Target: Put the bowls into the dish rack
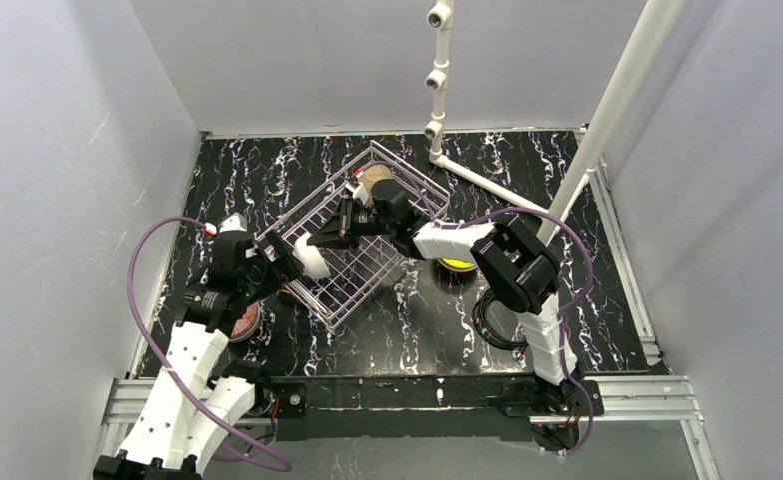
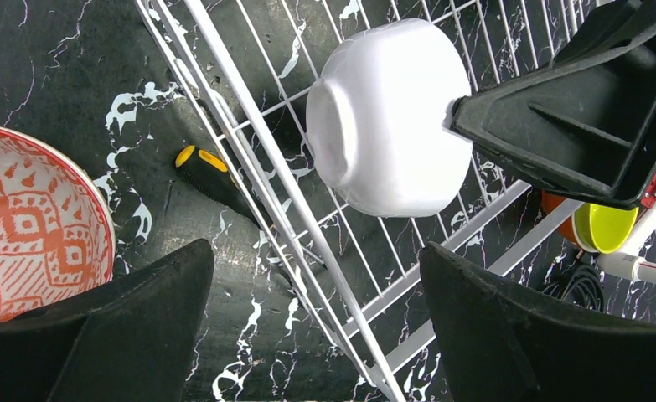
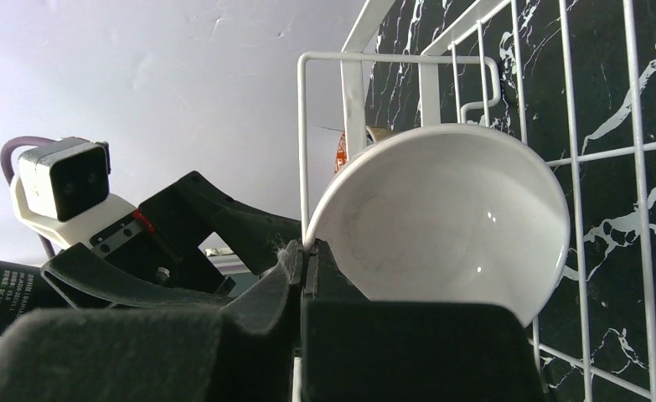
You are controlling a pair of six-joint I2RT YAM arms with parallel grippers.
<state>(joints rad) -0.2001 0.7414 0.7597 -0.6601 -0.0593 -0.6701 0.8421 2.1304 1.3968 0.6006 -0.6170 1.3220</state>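
Observation:
The dish rack (image 1: 359,262) lies as a diamond in the middle of the table. My right gripper (image 1: 325,241) is shut on the rim of the white bowl (image 1: 312,257) and holds it on edge inside the rack's near-left end. In the right wrist view the gripper (image 3: 307,251) pinches the white bowl (image 3: 441,209) against the rack wires (image 3: 575,167). My left gripper (image 1: 283,263) is open and empty just outside the rack's left rim (image 2: 263,142), facing the white bowl (image 2: 387,117). A tan bowl (image 1: 382,180) sits in the rack's far corner.
The red-patterned bowl (image 2: 31,222) sits on the table by my left gripper (image 2: 316,310). The yellow-green and orange bowl (image 2: 555,213) lies right of the rack, under my right arm. A black-and-yellow handle (image 2: 211,176) lies beside the rack. A white pipe frame (image 1: 487,180) stands behind.

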